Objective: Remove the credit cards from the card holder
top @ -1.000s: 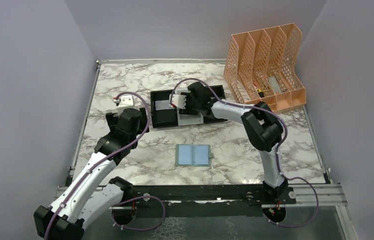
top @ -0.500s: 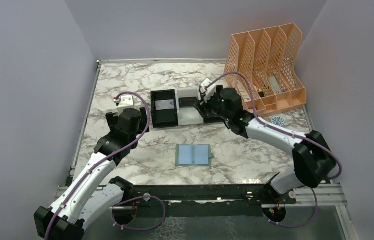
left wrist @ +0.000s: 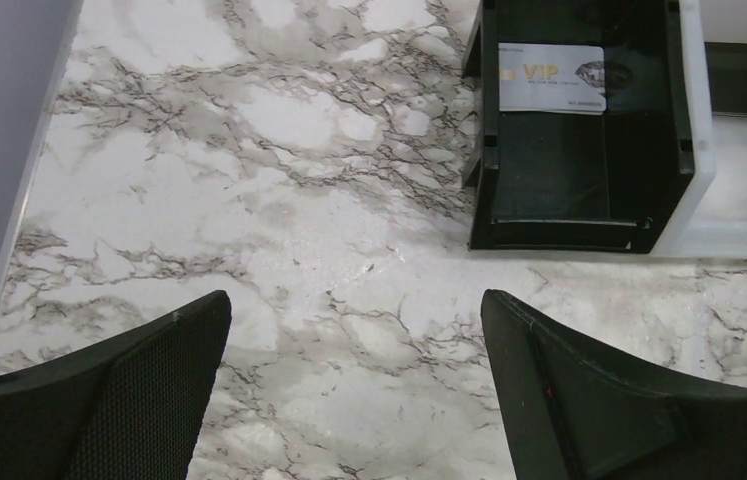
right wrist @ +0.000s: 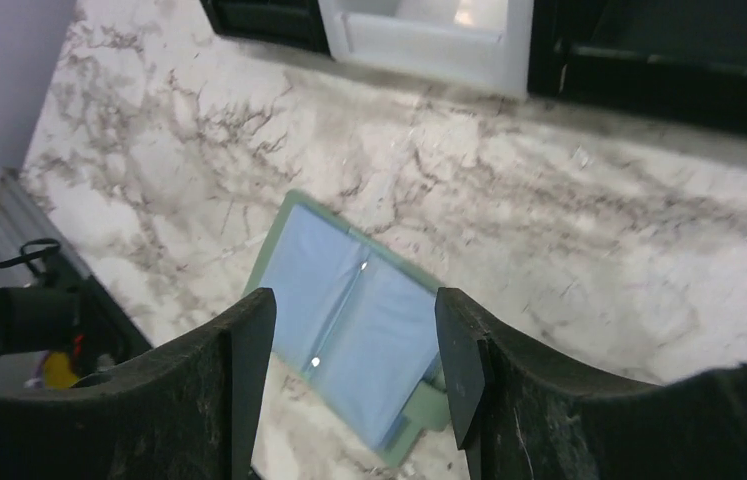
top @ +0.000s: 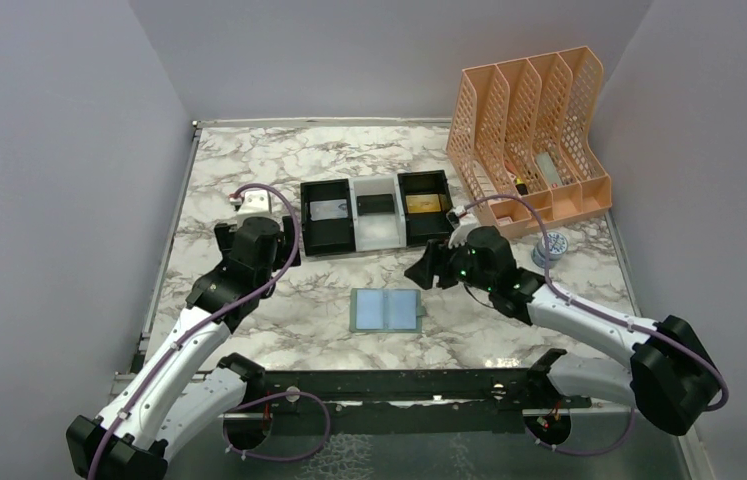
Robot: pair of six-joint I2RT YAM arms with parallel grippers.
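In wrist view, wide rt jaws partly hide card holder (right wrist: pixel 349 320); lt jaws also wide.

The card holder (right wrist: pixel 349 320) has its corners tucked behind the fingers (right wrist: pixel 234 380) of the right gripper (right wrist: pixel 356 305) on the wrist cam. Stuff inside the orange rack (top: pixel 534 130) at the far right corner is too tiny to tell.

Silver card (left wrist: pixel 551 78) in black tray compartment (left wrist: pixel 569 170): "VIP" in gold (smaller print beneath illegible).

One tray (top: pixel 376 234); in it one silver card (left wrist: pixel 551 78), one black card (top: pixel 376 204), one gold card (top: pixel 423 205); nearby one card holder (top: pixel 386 311), one file rack (top: pixel 534 130).
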